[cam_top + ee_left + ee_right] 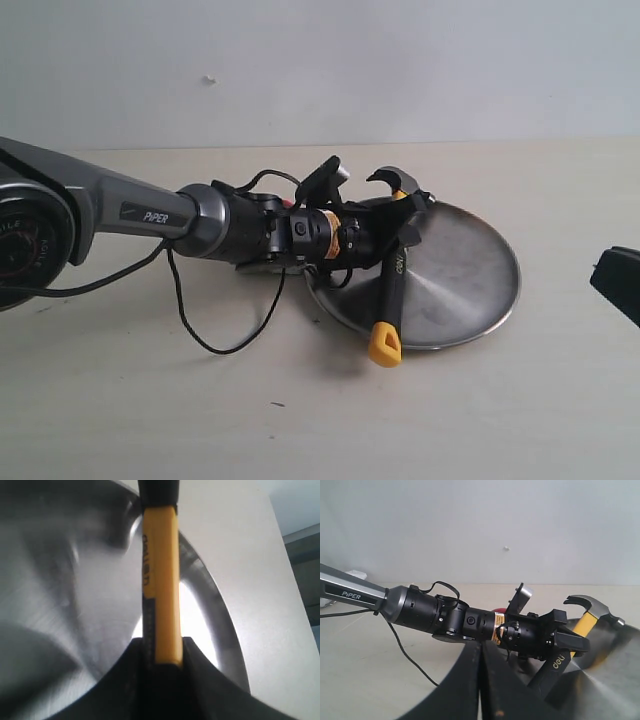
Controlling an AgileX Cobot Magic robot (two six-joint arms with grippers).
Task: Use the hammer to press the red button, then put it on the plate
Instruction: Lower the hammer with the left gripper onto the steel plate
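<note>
While the left gripper [403, 232] clamps the hammer [392, 285] by its handle over the plate [470, 280] (head up, yellow tip by the rim), the right gripper [480, 652] is closed and empty.

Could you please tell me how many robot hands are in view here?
2. The left hand grips the hammer over the plate; the right hand sits at the exterior view's right edge, apart from the plate.

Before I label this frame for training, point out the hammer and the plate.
hammer [394, 285], exterior view, on the black part of its handle.
plate [470, 270], exterior view, on its bare brushed surface.
</note>
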